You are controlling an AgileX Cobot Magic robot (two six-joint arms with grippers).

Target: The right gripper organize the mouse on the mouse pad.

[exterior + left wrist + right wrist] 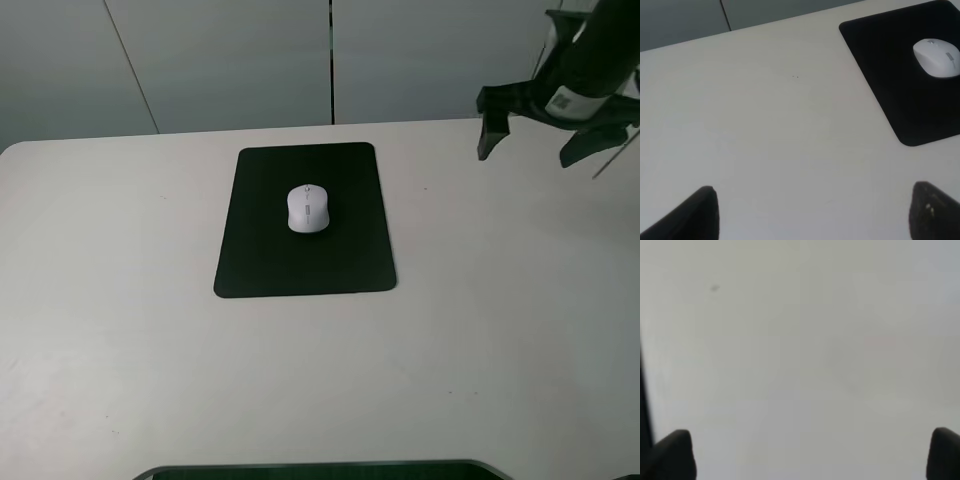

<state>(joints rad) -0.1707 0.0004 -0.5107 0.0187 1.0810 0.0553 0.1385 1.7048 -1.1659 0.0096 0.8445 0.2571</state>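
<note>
The white mouse (308, 209) lies on the black mouse pad (270, 255), a little behind its middle. Both also show in the left wrist view, the mouse (937, 57) on the pad (900, 75). My right gripper (530, 135) is open and empty, raised above the table's far right, well apart from the pad. In the right wrist view its fingertips (670, 455) stand wide apart over bare table. My left gripper (812, 215) is open and empty over bare table left of the pad; it is out of the exterior high view.
The white table (480, 330) runs wide around the pad. A grey wall (220, 60) with a dark vertical seam stands behind the table's far edge. A dark curved edge (310, 470) shows at the near side.
</note>
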